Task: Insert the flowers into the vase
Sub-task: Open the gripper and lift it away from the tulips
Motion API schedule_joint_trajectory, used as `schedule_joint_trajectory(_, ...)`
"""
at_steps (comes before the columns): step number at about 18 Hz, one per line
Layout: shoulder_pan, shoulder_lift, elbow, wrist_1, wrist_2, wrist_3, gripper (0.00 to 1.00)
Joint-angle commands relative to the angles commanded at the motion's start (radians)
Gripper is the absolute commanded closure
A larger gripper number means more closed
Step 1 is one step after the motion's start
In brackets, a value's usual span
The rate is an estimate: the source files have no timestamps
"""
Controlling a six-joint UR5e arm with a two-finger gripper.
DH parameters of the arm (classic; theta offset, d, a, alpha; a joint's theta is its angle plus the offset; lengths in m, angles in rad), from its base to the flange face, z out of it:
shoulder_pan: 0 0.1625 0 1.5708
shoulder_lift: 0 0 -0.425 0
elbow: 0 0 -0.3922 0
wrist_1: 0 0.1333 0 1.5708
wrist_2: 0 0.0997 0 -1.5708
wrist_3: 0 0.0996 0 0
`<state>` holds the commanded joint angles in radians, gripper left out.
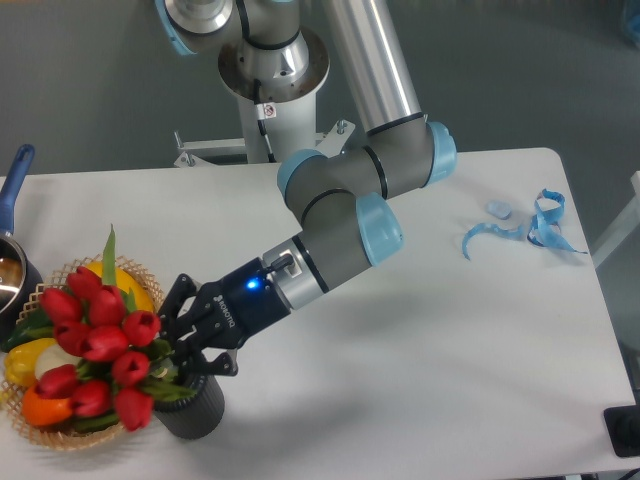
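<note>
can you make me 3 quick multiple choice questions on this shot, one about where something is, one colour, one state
1. Where does the blue ribbon lie?
A. inside the basket
B. on the table's far right part
C. draped over the vase

2. What colour are the flowers?
A. red
B. white
C. purple

3. How do the flowers stand to the vase just now?
A. lying flat on the table far from it
B. buds leaning out over the basket, stems down at the vase's rim by the claw
C. gone from the scene

Key: 1 B, the ribbon sits on the white table near its right edge. 2 A, the buds are plainly red. 3 B, the bunch tilts left over the wicker basket while the claw is at the stems just above the dark vase; whether the fingers are closed cannot be told.
</note>
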<state>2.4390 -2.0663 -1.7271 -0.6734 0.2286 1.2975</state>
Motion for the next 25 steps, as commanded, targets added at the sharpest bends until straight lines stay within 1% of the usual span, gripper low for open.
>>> schedule_joint_trajectory(1,0.002,-0.002,-0.003,0.0,0.0,0.009,0.8)
schedule_joint_trajectory(2,0.002,-0.002,-0.008,0.0,0.0,0.011,0.65)
schedule_joint_trajectory(3,0.002,-0.002,-0.009,0.0,0.0,0.011,0.38)
schedule_joint_trajectory(4,0.005,-0.002,-0.011,-0.002,0.0,0.008,0.16)
schedule_joint_trajectory(5,0.006,-0.002,-0.015,-0.002,0.002,0.005,0.0)
schedule_joint_trajectory(9,0.018,0.003,-0.026,-0.002,0.003,0.003,0.0)
schedule_joint_trajectory(10,0.023,0.017,-0.034,-0.002,0.003,0.002,0.0)
schedule_joint_trajectory(13,0.057,0.075,-0.081,-0.003,0.012,0.003,0.0)
schedule_joint_trajectory(15,0.084,0.135,-0.126,-0.003,0.027,0.005,0.0)
schedule_joint_trajectory(16,0.1,0.162,-0.143,-0.005,0.058,0.003,0.0)
schedule_joint_trajectory(18,0.12,0.196,-0.161,-0.006,0.133,0.002,0.0)
schedule_joint_trajectory(20,0.15,0.222,-0.164,-0.008,0.223,0.0,0.0)
schedule_joint_trajectory(22,0.164,0.253,-0.161,-0.011,0.369,-0.009,0.0)
schedule_joint_trajectory(25,0.17,0.259,-0.132,-0.009,0.616,-0.061,0.0)
